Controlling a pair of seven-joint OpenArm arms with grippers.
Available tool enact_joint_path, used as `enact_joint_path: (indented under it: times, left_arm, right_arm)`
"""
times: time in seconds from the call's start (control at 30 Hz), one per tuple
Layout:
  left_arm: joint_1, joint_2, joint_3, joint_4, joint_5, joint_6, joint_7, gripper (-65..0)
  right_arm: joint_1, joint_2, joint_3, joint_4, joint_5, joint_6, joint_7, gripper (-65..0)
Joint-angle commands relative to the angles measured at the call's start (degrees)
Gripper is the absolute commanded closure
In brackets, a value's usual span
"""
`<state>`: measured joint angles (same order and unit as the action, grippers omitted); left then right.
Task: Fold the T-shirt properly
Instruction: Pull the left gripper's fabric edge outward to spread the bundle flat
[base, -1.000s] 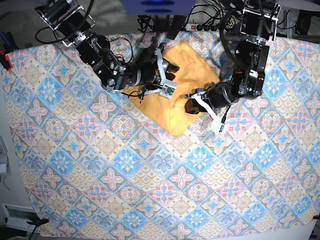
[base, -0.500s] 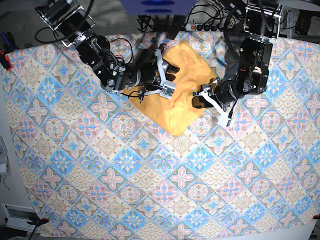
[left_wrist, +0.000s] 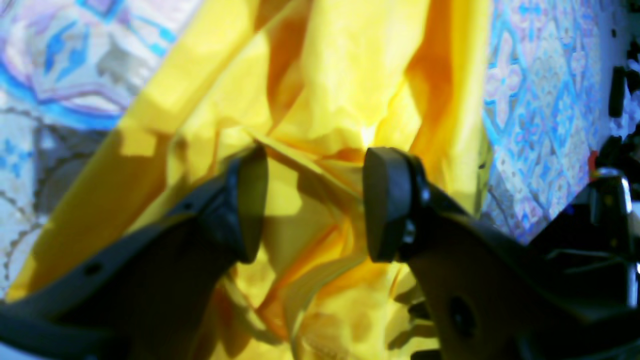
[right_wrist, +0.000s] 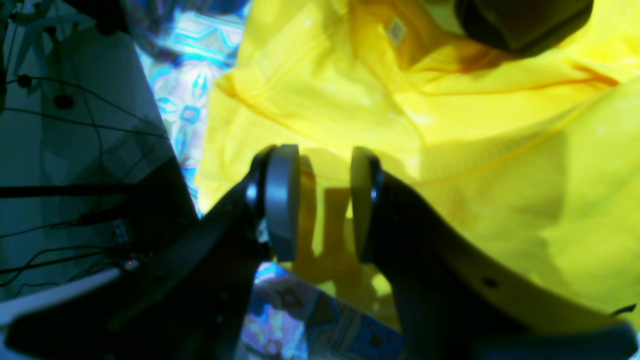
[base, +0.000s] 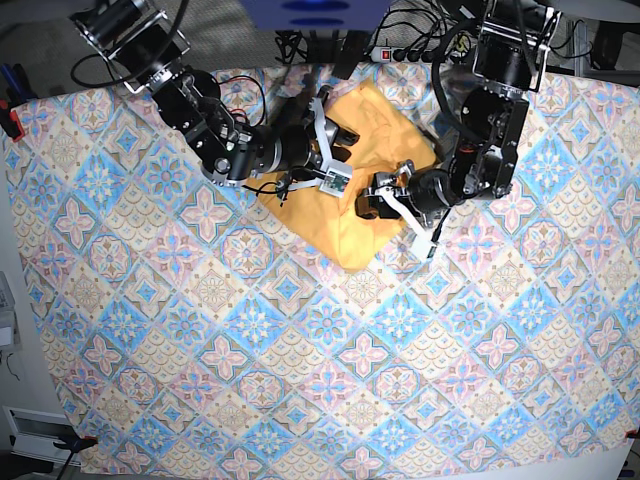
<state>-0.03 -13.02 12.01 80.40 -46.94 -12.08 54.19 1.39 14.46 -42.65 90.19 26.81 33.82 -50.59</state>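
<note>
Left gripper (left_wrist: 312, 202) part open, lowered to grasp T-shirt (base: 350, 180); right gripper (right_wrist: 317, 207) hovering narrowly parted, holding nothing.

T-shirt (base: 350, 190) on tablecloth (base: 300, 350), seemingly between both arms.

Left gripper (left_wrist: 310, 200) jaws parted, nothing between pads. Right gripper (right_wrist: 320, 205) jaws parted narrowly, nothing pinched. Both arms reach inward, wrists angled down.
</note>
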Motion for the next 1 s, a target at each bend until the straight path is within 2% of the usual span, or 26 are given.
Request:
enact_joint_path:
  times: [0.0, 0.07, 0.13, 0.27, 0.3, 0.53, 0.67, 0.8, 0.97]
  left_arm:
    - [-1.07, 0.14, 0.25, 0.52, -0.93, -0.45, -0.70, -29.9]
    - [-1.86, 0.22, 0.34, -0.53, -0.93, -0.54, -0.70, -29.7]
    - [-2.47, 0.31, 0.34, -1.94, -0.93, -0.54, -0.70, -25.8]
    - [-2.65, 1.37, 0.34, -2.47, -0.93, -0.63, -0.70, -4.1]
    - [-2.65, 1.37, 0.34, -2.47, -0.93, -0.63, -0.61, -1.4]
    - [-2.30, 1.28, -0.19, -1.59, -1.37, -0.63, -0.44, -0.2]
    - [-0.27, 0.93, -0.36, 3.95, -1.28, -0.36, -0.44, 0.0]
    - [2.98, -0.04, -3.44, 8.96, -1.28, -0.10, -0.17, 0.0]
    - [6.32, -0.21, -7.48, 9.84, -1.28, -0.28, -0.17, 0.0]
  right_arm:
    - [0.77, 0.00, 0.32, 0.93, 0.75, 0.24, 1.05, -17.3]
    - [0.85, 0.00, 0.32, 0.93, 0.75, 0.24, 1.05, -17.3]
    - [0.85, 0.00, 0.32, 0.93, 0.75, 0.24, 1.05, -17.3]
    - [0.85, 0.00, 0.32, 0.93, 0.75, 0.24, 1.05, -17.3]
    - [0.85, 0.09, 0.32, 0.93, 0.75, 0.24, 1.05, -17.3]
    - [0.94, 0.09, 0.32, 0.93, 0.75, 0.24, 1.05, -17.3]
    - [0.85, 0.09, 0.32, 0.93, 0.75, 0.24, 1.05, -17.2]
    - [0.85, 0.09, 0.32, 0.93, 0.75, 0.24, 1.05, -17.1]
    - [0.85, 0.18, 0.32, 0.93, 0.75, 0.24, 1.05, -17.1]
